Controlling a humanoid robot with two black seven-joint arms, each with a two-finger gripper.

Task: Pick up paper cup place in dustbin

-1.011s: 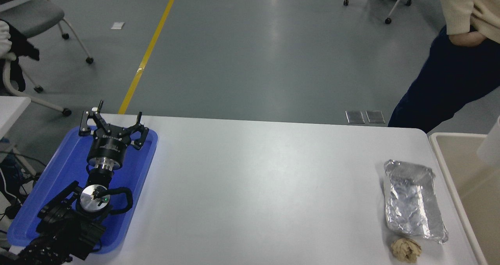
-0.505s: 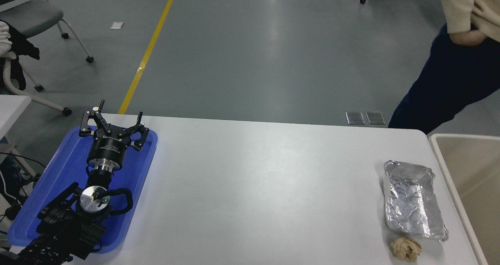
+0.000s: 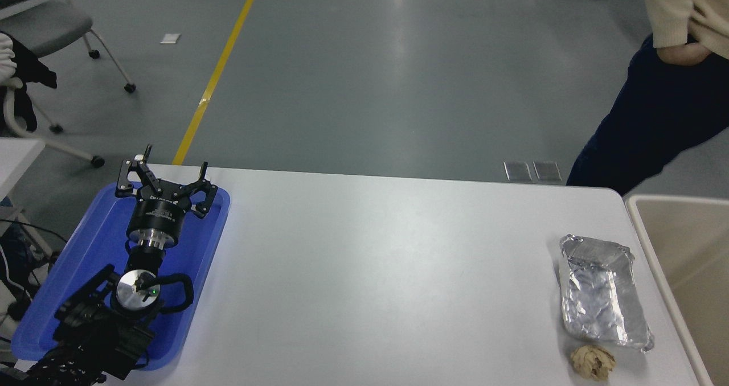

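A: What is lying nearest on the white table [image 3: 364, 272]?
B: At the near right a crumpled tan paper ball [image 3: 593, 362] is sitting, with a crinkled silver foil packet [image 3: 602, 292] lying just beyond it, almost touching.

A: And the containers?
B: 2 are showing. The dustbin [image 3: 649, 238] is standing just off the table's right edge — only its pale rim and part of its beige inner wall are in view, and nothing is showing in that part. The blue tray [image 3: 85, 255] is lying at the near left, and the left arm is resting over it.

A: The paper cup?
B: It is not showing anywhere.

A: The grippers?
B: The left gripper [image 3: 165, 172] is hanging over the tray's far end, its jaws standing spread apart around nothing. The right one is out of view.

A: Farther off?
B: A person [image 3: 660, 90] is standing beyond the table's far right corner.
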